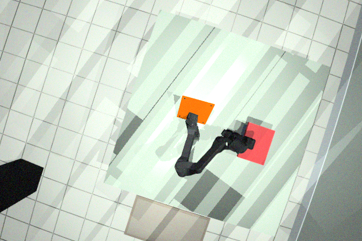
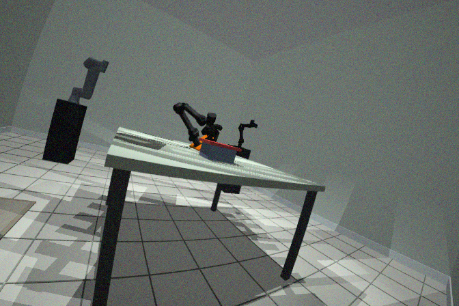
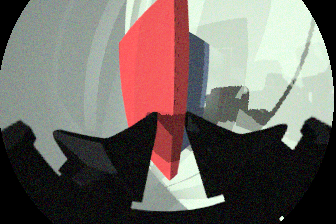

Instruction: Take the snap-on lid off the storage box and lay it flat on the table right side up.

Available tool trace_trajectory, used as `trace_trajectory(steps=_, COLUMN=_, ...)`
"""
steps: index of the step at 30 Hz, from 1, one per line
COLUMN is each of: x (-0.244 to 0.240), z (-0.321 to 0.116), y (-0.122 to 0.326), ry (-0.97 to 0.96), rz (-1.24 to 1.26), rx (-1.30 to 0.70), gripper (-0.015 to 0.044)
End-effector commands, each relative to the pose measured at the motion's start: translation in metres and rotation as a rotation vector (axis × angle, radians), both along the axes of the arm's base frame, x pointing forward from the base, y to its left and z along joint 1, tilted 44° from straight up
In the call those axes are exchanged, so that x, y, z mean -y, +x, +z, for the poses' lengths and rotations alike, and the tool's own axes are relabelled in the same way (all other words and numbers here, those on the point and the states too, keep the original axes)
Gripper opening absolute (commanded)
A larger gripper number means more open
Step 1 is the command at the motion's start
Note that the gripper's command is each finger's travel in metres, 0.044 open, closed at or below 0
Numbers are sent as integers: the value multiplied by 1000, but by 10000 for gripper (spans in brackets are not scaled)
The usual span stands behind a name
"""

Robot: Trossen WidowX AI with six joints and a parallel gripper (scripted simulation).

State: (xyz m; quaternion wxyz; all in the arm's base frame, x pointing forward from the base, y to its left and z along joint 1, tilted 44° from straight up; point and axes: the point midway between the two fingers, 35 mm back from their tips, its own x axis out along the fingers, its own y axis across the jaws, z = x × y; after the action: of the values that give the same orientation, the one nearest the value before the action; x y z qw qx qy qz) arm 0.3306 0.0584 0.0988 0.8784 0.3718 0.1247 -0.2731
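Note:
A red snap-on lid (image 1: 260, 144) (image 2: 220, 144) (image 3: 152, 70) sits on a grey-blue storage box (image 2: 217, 154) (image 3: 199, 73) on the pale green table (image 1: 234, 66) (image 2: 155, 158). My gripper (image 1: 248, 142) (image 3: 170, 115) is at the lid's near edge and is shut on the lid's rim. In the wrist view the two dark fingers clamp the lid's edge from both sides. From above, the lid hides the box.
The arm's orange base plate (image 1: 195, 108) is bolted to the table left of the box. A second small dark arm (image 2: 245, 132) stands behind the table. A black pedestal with a grey arm (image 2: 64, 130) stands on the floor at the left.

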Motion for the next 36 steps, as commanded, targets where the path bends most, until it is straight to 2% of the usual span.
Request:
trace_trajectory(steps=1, x=-2, z=1, y=0, ry=2, rz=0, rx=3, gripper=0)
trace_trajectory(steps=36, x=-6, z=6, y=-2, ry=2, rz=0, rx=3, gripper=0)
